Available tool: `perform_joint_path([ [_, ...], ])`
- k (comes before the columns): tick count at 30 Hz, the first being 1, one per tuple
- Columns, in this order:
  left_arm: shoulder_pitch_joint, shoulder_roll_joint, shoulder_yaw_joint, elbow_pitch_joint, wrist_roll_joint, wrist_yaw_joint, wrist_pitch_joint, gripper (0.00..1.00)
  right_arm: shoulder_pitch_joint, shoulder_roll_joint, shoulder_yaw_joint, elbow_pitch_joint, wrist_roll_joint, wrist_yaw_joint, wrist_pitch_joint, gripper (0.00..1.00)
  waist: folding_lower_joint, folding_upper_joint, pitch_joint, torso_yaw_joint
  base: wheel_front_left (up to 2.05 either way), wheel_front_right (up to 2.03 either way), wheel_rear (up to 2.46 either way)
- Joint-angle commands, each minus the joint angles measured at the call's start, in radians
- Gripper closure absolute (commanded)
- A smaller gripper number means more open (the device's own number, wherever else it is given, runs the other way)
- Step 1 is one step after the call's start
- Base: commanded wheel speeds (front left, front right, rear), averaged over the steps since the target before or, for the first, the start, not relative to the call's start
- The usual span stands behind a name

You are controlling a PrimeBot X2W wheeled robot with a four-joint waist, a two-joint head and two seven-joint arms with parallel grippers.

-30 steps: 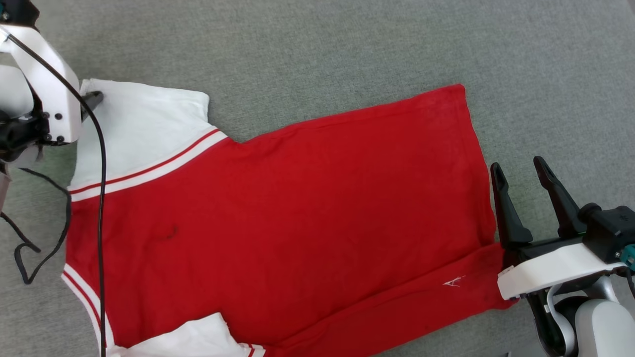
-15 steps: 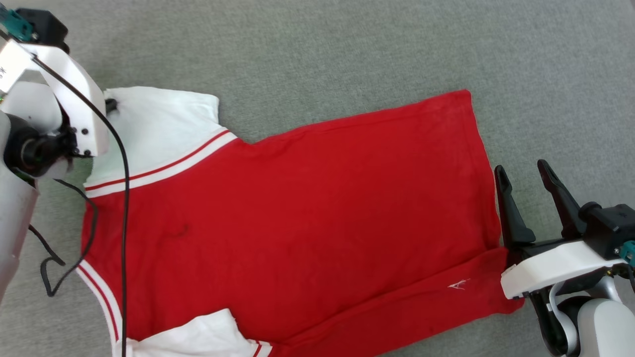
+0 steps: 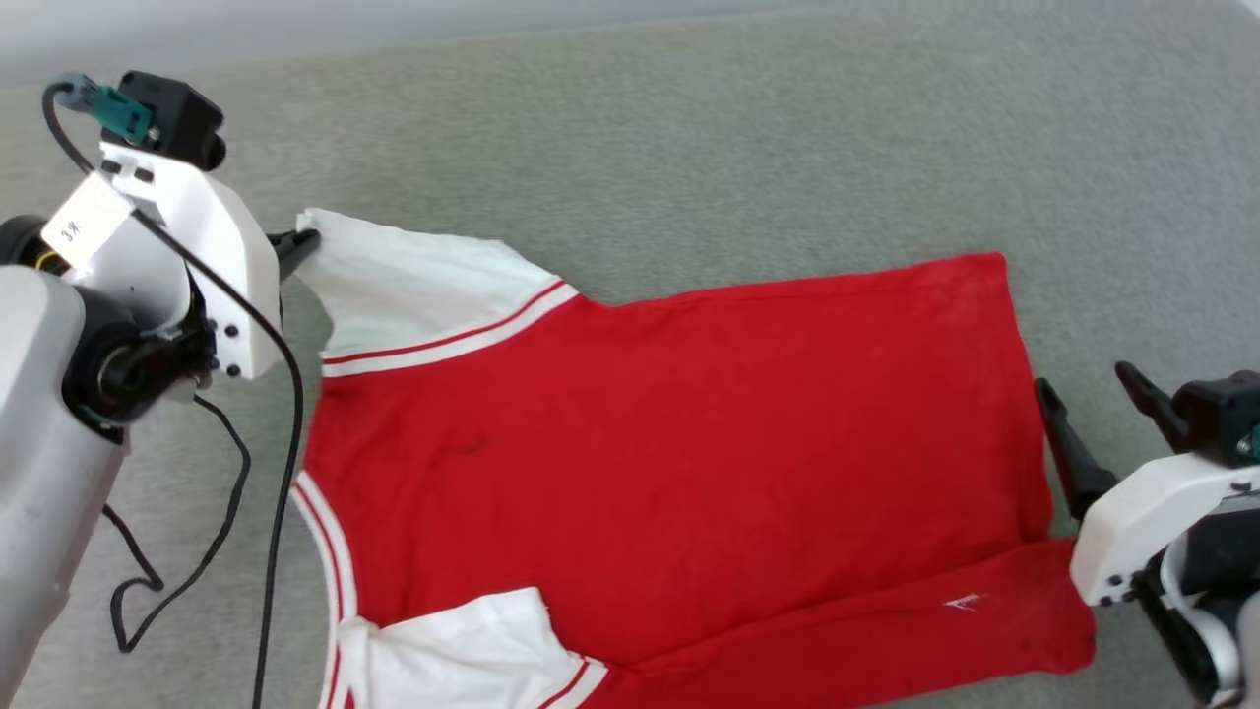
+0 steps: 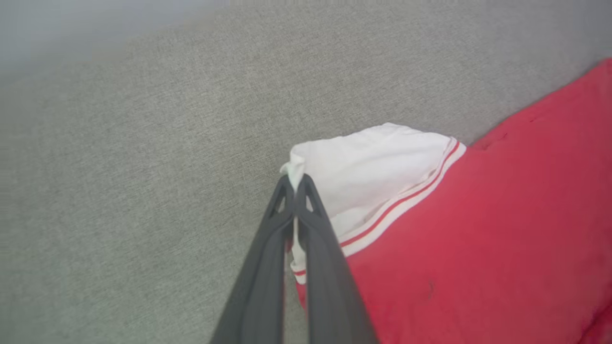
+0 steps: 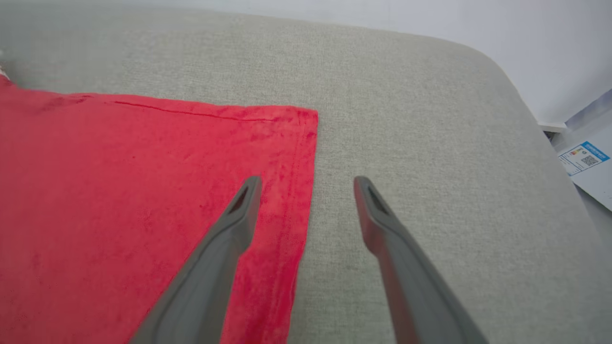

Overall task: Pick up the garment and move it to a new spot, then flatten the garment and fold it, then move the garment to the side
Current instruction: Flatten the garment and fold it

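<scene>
Red garment, sleeve in left tool

White wrist shells, dark jaws, black cable, teal plug, label perhaps handwritten.

Garment: lower sleeve runs off your head view's bottom edge.
Sticker: print too small for you to read.

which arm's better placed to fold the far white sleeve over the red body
Left. The left fingers are shut on a corner of the white sleeve; the right fingers stand open at the red hem, holding nothing.
</scene>
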Motion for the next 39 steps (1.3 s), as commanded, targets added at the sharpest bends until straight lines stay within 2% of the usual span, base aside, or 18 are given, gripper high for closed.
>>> perform_joint_path([
  [1, 0.026, 0.01, 0.004, -0.032, -0.006, 0.009, -0.006, 1.0, -0.025, -0.024, -0.001, -0.004, 0.014, -0.001, 0.035, 0.0, 0.0, 0.0, -0.028, 0.038, 0.0, 0.0, 0.0],
  [9, 0.155, 0.066, 0.014, -0.288, -0.02, 0.077, 0.004, 1.0, -0.115, -0.149, 0.014, 0.009, 0.113, -0.001, 0.321, 0.0, 0.0, 0.0, -0.025, 0.103, 0.0, 0.0, 0.0],
  [15, 0.228, 0.099, 0.029, -0.471, -0.02, 0.133, -0.006, 1.0, -0.241, -0.22, 0.038, 0.078, 0.169, -0.001, 0.517, 0.0, 0.0, 0.0, 0.015, 0.143, 0.0, 0.0, 0.0],
  [18, 0.244, 0.103, 0.018, -0.527, -0.005, 0.144, -0.004, 1.0, -0.301, -0.25, 0.059, 0.127, 0.175, -0.001, 0.582, 0.0, 0.0, 0.0, 0.039, 0.166, 0.0, 0.0, 0.0],
  [27, 0.216, 0.08, -0.004, -0.617, 0.022, 0.152, -0.005, 1.0, -0.431, -0.284, 0.126, 0.271, 0.159, -0.001, 0.617, 0.0, 0.0, 0.0, 0.101, 0.218, 0.0, 0.0, 0.0],
  [35, 0.207, 0.064, -0.016, -0.639, 0.03, 0.149, -0.014, 1.0, -0.424, -0.286, 0.206, 0.38, 0.171, -0.001, 0.594, 0.0, 0.0, 0.0, 0.117, 0.24, 0.0, 0.0, 0.0],
  [36, 0.208, 0.064, -0.017, -0.639, 0.03, 0.149, -0.016, 1.0, -0.416, -0.287, 0.218, 0.393, 0.177, 0.0, 0.592, 0.56, 0.0, 0.0, 0.117, 0.242, 0.0, 0.0, 0.0],
  [37, 0.213, 0.063, -0.018, -0.634, 0.028, 0.149, -0.017, 1.0, -0.409, -0.292, 0.231, 0.415, 0.184, 0.0, 0.58, 1.0, 0.0, 0.0, 0.114, 0.244, 0.0, 0.0, 0.0],
  [39, 0.215, 0.062, -0.018, -0.629, 0.027, 0.149, -0.018, 1.0, -0.41, -0.292, 0.228, 0.425, 0.188, 0.0, 0.571, 1.0, 0.0, 0.0, 0.111, 0.243, 0.0, 0.0, 0.0],
])
